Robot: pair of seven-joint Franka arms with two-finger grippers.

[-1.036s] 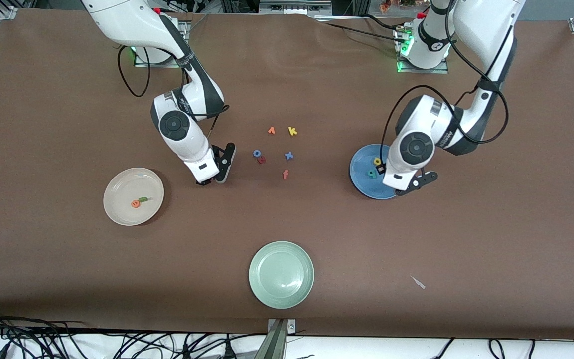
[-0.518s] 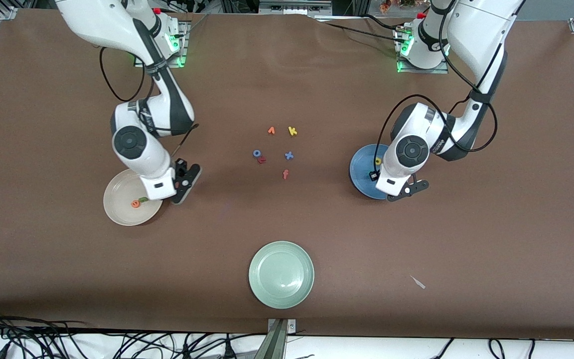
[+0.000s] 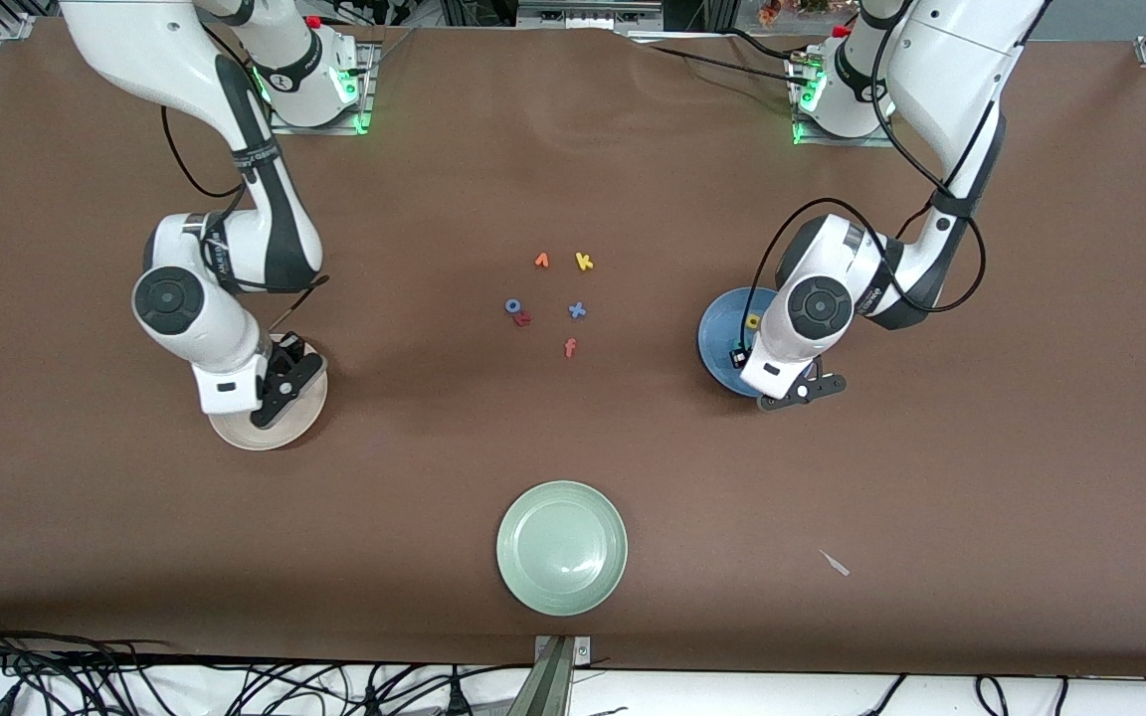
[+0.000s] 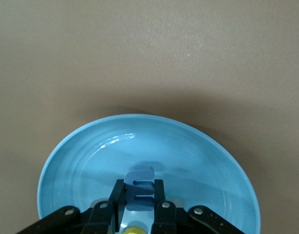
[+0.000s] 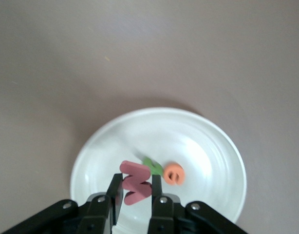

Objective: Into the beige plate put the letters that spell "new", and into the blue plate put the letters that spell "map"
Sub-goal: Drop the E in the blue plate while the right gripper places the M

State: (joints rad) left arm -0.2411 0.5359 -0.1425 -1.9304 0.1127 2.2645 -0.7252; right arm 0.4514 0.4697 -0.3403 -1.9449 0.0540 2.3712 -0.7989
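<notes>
Both of your grippers are hovering over plates: the right gripper [image 5: 136, 195], jaws clamping the pinkish-red "w" [image 5: 135, 182], over the beige plate [image 3: 306, 418] holding the green "n" [image 5: 153, 166] and orange "e" [image 5: 174, 174]; the left gripper [image 4: 140, 204], jaws pinching the blue "m" [image 4: 140, 187], over the blue plate [image 3: 715, 334] holding the yellow "p" [image 3: 753, 321].

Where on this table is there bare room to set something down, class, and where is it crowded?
Bare cloth lies between the beige plate and the loose letters, and on either side of the pale green plate. That plate is empty too. It is crowded at the letter cluster and over both end plates, where the right gripper and left gripper hold letters above them.
</notes>
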